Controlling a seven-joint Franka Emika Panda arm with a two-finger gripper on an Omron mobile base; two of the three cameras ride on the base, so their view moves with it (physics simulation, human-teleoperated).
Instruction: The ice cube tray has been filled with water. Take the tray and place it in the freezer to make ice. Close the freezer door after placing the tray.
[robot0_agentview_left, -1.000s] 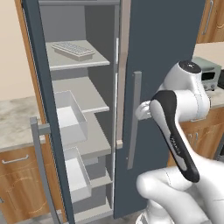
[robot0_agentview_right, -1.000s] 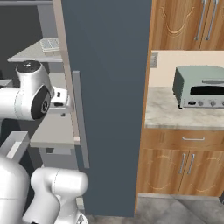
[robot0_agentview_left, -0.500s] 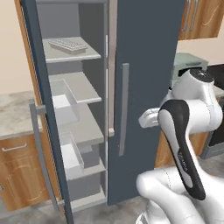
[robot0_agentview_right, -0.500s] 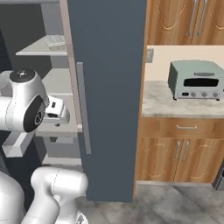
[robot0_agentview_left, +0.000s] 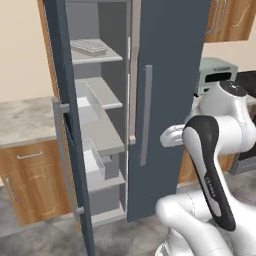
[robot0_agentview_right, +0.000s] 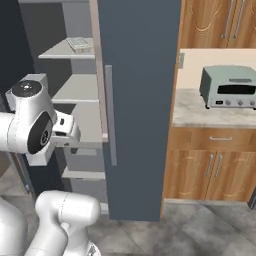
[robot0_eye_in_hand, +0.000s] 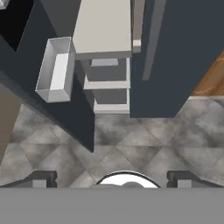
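tray: I see the ice cube tray (robot0_agentview_left: 89, 47) lying flat on the top shelf (robot0_agentview_left: 97, 56) inside the freezer (robot0_agentview_left: 95, 125). From the right base cam it's the small pale grid (robot0_agentview_right: 79, 44) on that same top shelf, near the front edge.

freezer door: the freezer door (robot0_agentview_left: 67, 130) is swung wide open, edge-on to me in the left base cam, w/ its grey bar handle (robot0_agentview_left: 62, 155) on the near side. Not closed yet.

door bin: in the hand cam there's a pale bin (robot0_eye_in_hand: 56, 70) on the inner face of the open door, looks empty afaict.

gripper: the gripper (robot0_eye_in_hand: 111, 180) has its jaws spread about as wide as they go, nothing btwn them, not touching anything. The two dark tips sit at the bottom of the hand cam, pointing down at the grey tiled floor (robot0_eye_in_hand: 131, 144) in front of the fridge.

arm: I've got the arm folded up in front of the plain right door (robot0_agentview_left: 165, 100), wrist end well clear of that door's handle (robot0_agentview_left: 145, 115), not touching it.

shelves: lower shelves and a drawer (robot0_agentview_left: 95, 160) show below the tray's shelf, all pale grey.

other stuff: toaster (robot0_agentview_right: 228, 87) on the counter (robot0_agentview_right: 210, 112) to the right of the fridge, wooden cabinets (robot0_agentview_right: 212, 165) under it. Another stretch of counter (robot0_agentview_left: 25, 120) on the left side.
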